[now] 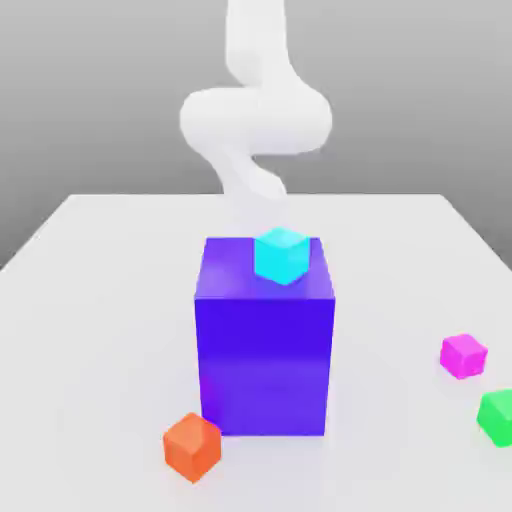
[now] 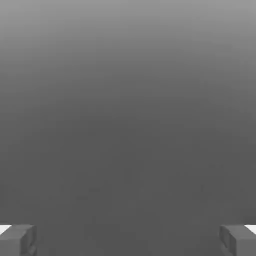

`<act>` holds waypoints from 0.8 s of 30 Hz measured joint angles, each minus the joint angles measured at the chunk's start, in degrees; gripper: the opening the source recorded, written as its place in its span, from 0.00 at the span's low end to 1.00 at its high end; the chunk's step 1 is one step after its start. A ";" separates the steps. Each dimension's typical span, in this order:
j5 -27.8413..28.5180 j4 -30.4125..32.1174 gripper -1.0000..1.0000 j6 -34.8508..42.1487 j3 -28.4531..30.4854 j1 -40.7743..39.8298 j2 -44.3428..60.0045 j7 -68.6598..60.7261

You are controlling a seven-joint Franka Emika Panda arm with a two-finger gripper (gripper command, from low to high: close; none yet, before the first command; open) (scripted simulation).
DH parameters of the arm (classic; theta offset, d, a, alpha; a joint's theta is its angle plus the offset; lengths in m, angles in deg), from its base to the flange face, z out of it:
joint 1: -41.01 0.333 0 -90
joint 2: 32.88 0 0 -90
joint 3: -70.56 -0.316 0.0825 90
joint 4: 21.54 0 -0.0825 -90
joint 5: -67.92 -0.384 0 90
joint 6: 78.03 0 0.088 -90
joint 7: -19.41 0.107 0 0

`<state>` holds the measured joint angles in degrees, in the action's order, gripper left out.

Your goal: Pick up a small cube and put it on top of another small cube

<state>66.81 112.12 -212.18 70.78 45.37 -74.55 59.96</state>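
Item: cyan cube (image 1: 281, 255), frame centre, atop the purple block (image 1: 265, 350). Your gripper (image 2: 128, 240): jaws spread wide, empty. Arm (image 1: 255, 120) at upper centre; the cube lies below and in front of it.

A small cyan cube (image 1: 280, 255) sits on top of a large blue block (image 1: 265, 350), about midway between the block's near and far edges and slightly toward the exterior view's right, turned a little so one corner faces the camera. A small orange cube (image 1: 192, 446) rests on the counter (image 1: 90, 330) just beside the block's near corner on the exterior view's left. A small magenta cube (image 1: 463, 355) lies on the counter well off to the exterior view's right. A small green cube (image 1: 497, 417) lies near it, closer to the camera, partly cut off by the frame edge.
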 joint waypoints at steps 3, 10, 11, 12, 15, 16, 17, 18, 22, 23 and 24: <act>-1.36 2.34 0.50 -2.95 0.07 5.37 5.22 -6.60; -4.39 7.52 0.50 -9.44 -1.25 16.34 16.84 -21.28; -4.77 8.26 0.50 -10.37 -1.59 17.79 18.49 -23.33; -5.13 9.00 0.50 -11.30 -2.01 19.17 20.14 -25.37; -5.94 11.21 0.50 -14.10 -3.50 23.14 25.08 -31.30; -6.10 11.95 0.50 -15.04 -4.07 24.39 26.73 -33.19; -6.20 12.70 0.50 -15.98 -4.70 25.56 28.37 -35.04; -6.20 13.44 0.50 -16.93 -5.36 26.70 30.01 -36.82; -5.04 16.44 0.50 -20.78 -8.51 30.72 36.56 -43.11; -4.33 17.20 0.50 -21.76 -9.31 32.32 38.20 -44.38; -3.39 17.96 0.50 -22.74 -9.89 33.34 39.84 -45.49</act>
<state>63.43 130.08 -234.91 60.89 78.71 -34.71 14.47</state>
